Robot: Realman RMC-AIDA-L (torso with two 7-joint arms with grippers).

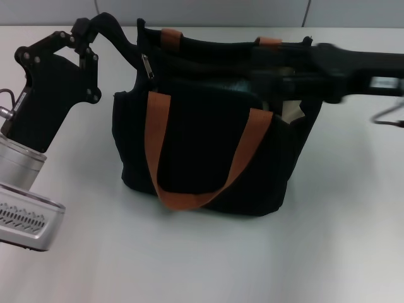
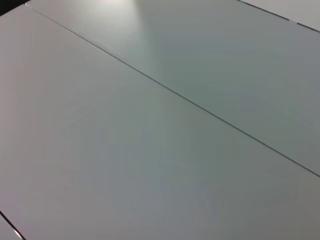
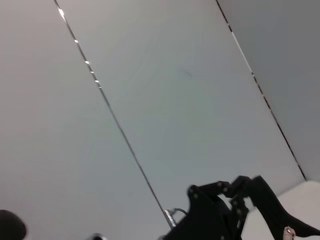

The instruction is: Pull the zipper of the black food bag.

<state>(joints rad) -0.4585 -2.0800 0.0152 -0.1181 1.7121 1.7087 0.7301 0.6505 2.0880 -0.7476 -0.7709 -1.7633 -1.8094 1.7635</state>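
Left arm: silver wrist housing sits closest to the head camera, low on the robot's left, with the black linkage rising from it toward the bag.
Left claw (image 1: 81, 33): at the bag's upper left corner, fingers pressed together on a black fabric tab (image 1: 113, 28) that stretches from that corner; the same claw shows from afar in the right wrist view (image 3: 239, 192).
Black food bag (image 1: 208, 145): stands upright on the white surface (image 1: 208, 259), roughly central, its top pulled open enough to show a sliver of pale lining (image 1: 295, 113) on the right side.
Zipper (image 1: 148, 67): small silver pull tab hanging at the top left end of the bag, just beside the stretched tab and below the left claw.
Straps: one orange-brown strap (image 1: 189, 158) loops down the front face; a second strap (image 1: 170, 38) peeks over the far rim.
Right claw (image 1: 278, 60): reaches in across the bag's top right edge, blurred; whether its fingers are spread or closed cannot be told.
Left wrist view: only pale wall panels (image 2: 160, 130) with a thin seam.
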